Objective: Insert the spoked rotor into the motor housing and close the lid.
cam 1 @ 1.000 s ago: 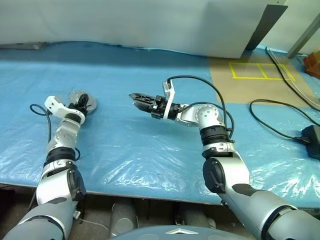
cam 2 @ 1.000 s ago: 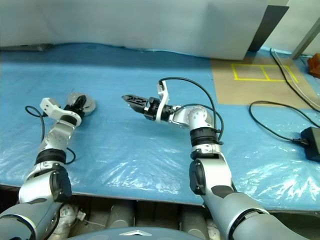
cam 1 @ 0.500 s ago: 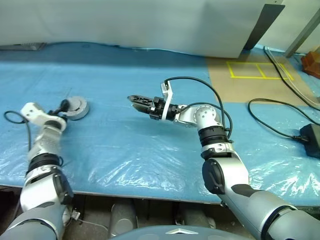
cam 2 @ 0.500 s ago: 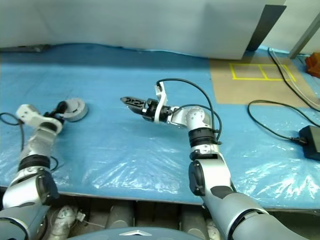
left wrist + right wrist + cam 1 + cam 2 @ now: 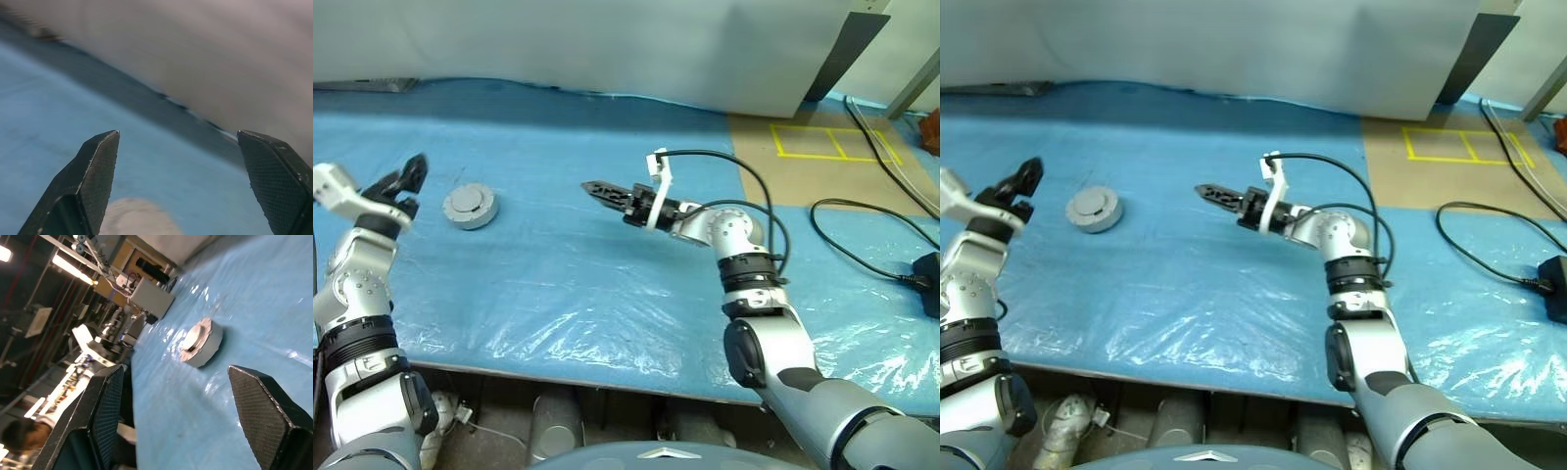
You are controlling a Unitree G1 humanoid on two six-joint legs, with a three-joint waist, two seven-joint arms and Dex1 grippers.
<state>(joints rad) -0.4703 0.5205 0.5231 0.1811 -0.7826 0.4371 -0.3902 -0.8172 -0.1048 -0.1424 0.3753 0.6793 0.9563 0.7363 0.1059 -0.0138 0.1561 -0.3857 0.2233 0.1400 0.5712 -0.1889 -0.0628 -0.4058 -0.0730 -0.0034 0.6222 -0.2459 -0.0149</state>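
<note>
Blue plastic sheeting (image 5: 558, 264) covers the whole table in front of you, and on it you have exactly one round grey piece: the motor housing (image 5: 470, 208) with its lid (image 5: 467, 201) seated on top, a small raised centre showing. It sits on the left part of the sheet, on its own, touched by nothing. You cannot see the rotor, which is either inside or hidden. You have two grippers to count. Your left gripper (image 5: 403, 178) is raised off the sheet to the left of the housing, clear of it, its two black fingers (image 5: 93, 171) spread wide with nothing between them. Your right gripper (image 5: 604, 190) hangs above the middle of the sheet, pointing left toward the housing but well apart from it; its two fingers (image 5: 105, 406) are also spread and empty, and the lidded housing shows between them in the wrist view. On the right edge of the table you have one tan panel (image 5: 803, 157) marked with yellow tape, two black cables (image 5: 862, 255) and one black box (image 5: 930, 284).
</note>
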